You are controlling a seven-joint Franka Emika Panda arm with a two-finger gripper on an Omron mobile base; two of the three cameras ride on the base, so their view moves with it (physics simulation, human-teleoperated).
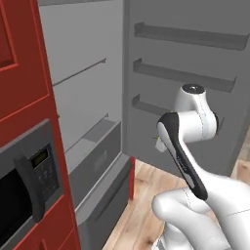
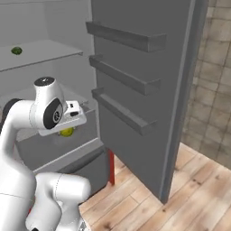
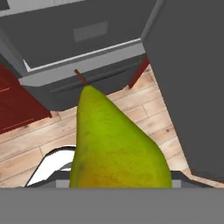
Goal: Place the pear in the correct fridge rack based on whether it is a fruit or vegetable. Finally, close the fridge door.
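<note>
OK, gripper [image 2: 67, 128] clenched on the pear [image 3: 116, 144], stem at 12 o'clock; fridge door [image 2: 144, 81] open, at 3 o'clock.

I find no readable text, label, brand, number or sign anywhere. The microwave [image 1: 22, 188] has a control panel [image 1: 43, 171] with a small greenish display [image 1: 40, 157] and dark buttons below it, but the display shows no characters I can make out and the buttons are too small and blurred to read. The fridge door [image 2: 149, 90] is plain grey with no marking, and the drawer front [image 3: 87, 33] carries only a blank paler rectangle.
</note>
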